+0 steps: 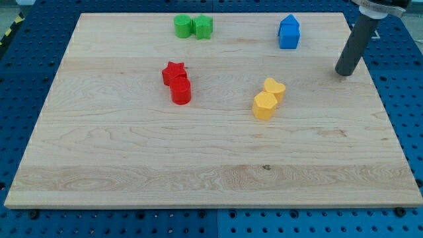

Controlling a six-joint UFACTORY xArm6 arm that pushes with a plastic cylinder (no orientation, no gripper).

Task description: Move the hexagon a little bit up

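The yellow hexagon block lies right of the board's middle, touching a yellow heart block just above and to its right. My tip rests on the board near the right edge, well to the right of and a little above the hexagon, with bare wood between them. The dark rod rises from the tip toward the view's top right corner.
A red star and a red cylinder touch left of centre. Two green blocks sit together at the top. Two blue blocks sit stacked close at the top right. The wooden board lies on a blue pegboard.
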